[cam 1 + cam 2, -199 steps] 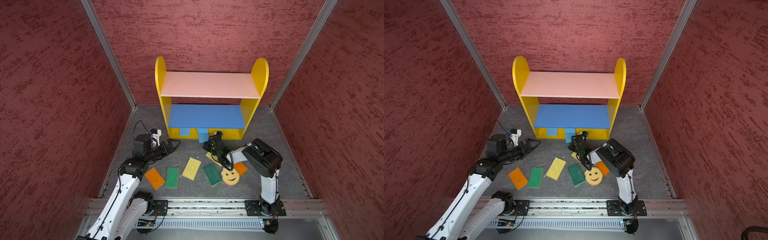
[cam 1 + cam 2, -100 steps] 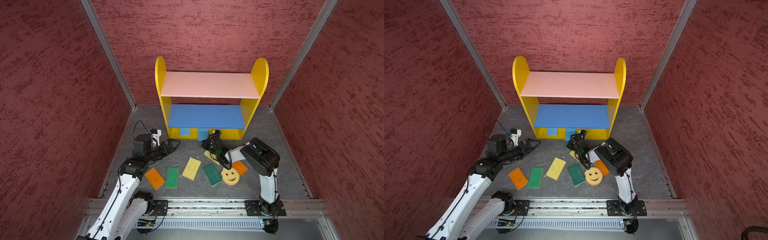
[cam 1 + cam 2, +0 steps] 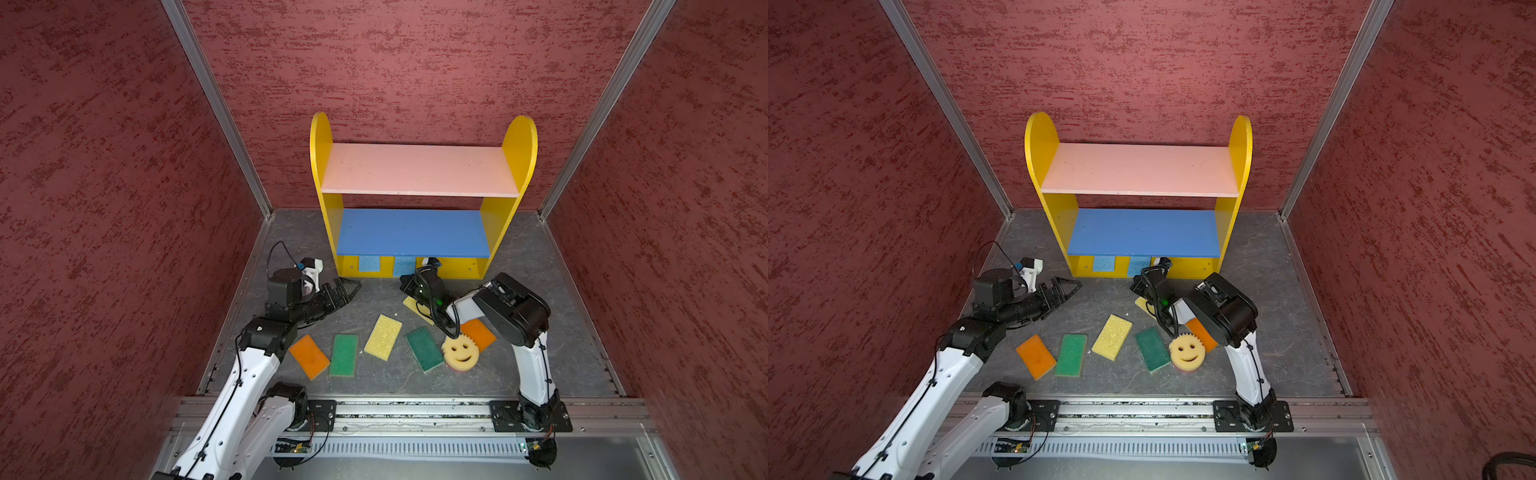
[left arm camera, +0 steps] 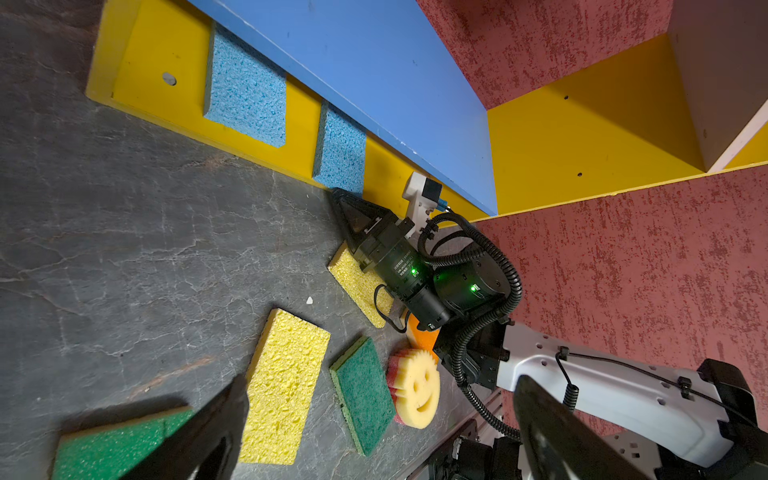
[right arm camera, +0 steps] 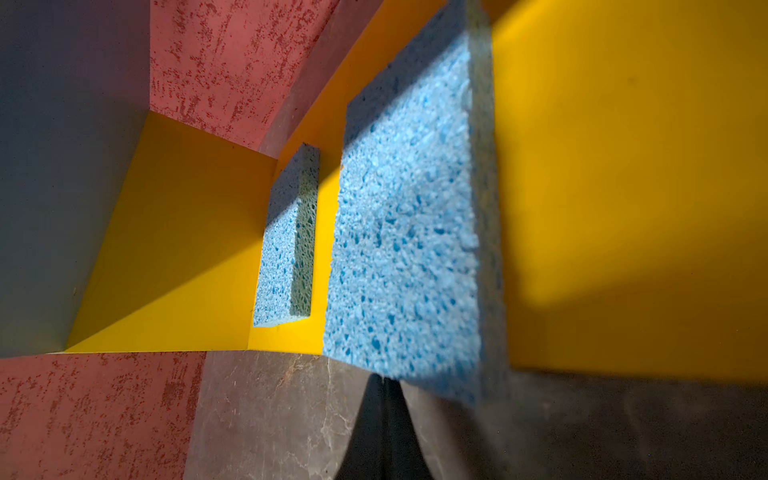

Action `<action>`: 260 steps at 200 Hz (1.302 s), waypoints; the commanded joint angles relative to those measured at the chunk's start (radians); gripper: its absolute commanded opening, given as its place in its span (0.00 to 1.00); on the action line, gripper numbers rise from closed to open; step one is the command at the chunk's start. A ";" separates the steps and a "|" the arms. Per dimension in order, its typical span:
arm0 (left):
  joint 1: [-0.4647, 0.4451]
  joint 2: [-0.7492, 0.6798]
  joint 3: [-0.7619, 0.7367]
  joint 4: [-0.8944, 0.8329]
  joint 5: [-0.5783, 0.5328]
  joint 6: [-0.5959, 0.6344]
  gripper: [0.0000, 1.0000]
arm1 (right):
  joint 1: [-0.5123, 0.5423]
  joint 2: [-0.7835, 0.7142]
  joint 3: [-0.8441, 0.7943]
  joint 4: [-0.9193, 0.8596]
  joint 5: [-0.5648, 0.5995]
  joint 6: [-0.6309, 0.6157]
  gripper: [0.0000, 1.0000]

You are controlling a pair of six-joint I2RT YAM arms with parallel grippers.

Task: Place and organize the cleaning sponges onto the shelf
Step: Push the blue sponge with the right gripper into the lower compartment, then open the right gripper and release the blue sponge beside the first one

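So, in both top views the shelf (image 3: 322, 166) stands upper middle of the frame, at the back of the tabletop (image 3: 374, 299). Two blue sponges (image 3: 368, 263) lie on its yellow base, poking out from under the blue board. Seven loose sponges (image 3: 383, 336) are scattered lower middle, with the smiley sponge (image 3: 459, 352) second from the right. Your left end effector (image 3: 347, 289) hovers left of centre, spread wide and empty. Your right end effector (image 3: 409, 282) is pinched closed at the front edge of the base, just beside the right-hand blue sponge (image 3: 1138, 266).

In the left wrist view, that closed tip (image 4: 345, 208) sits at the corner of the right-hand blue sponge, which overhangs the base's front edge a little. Nothing is between the jaws, and I can't tell whether the tip actually touches the foam.

In the right wrist view, the same sponge fills the middle of the frame and you can see it's coarse, open-pored foam. The other blue one (image 5: 286, 249) lies flat further in.

My read is that these are featherlight, squashy and grippy, so not fragile at all. They'll skid at the slightest nudge, though, and bulge if you clamp hard. I'd pinch across the short width near the middle, with the fingers right down on the tabletop. The smiley looks thicker, so take it across its scalloped rim.
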 commanded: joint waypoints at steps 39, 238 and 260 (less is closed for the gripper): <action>0.008 0.009 -0.012 0.016 0.000 0.010 0.99 | -0.006 0.006 -0.043 -0.039 0.093 0.061 0.00; 0.007 0.006 -0.028 0.022 0.001 0.004 0.99 | -0.005 0.062 0.020 -0.058 0.108 0.099 0.04; 0.008 0.004 -0.028 0.022 0.001 0.004 0.99 | -0.005 0.062 0.014 -0.055 0.115 0.106 0.05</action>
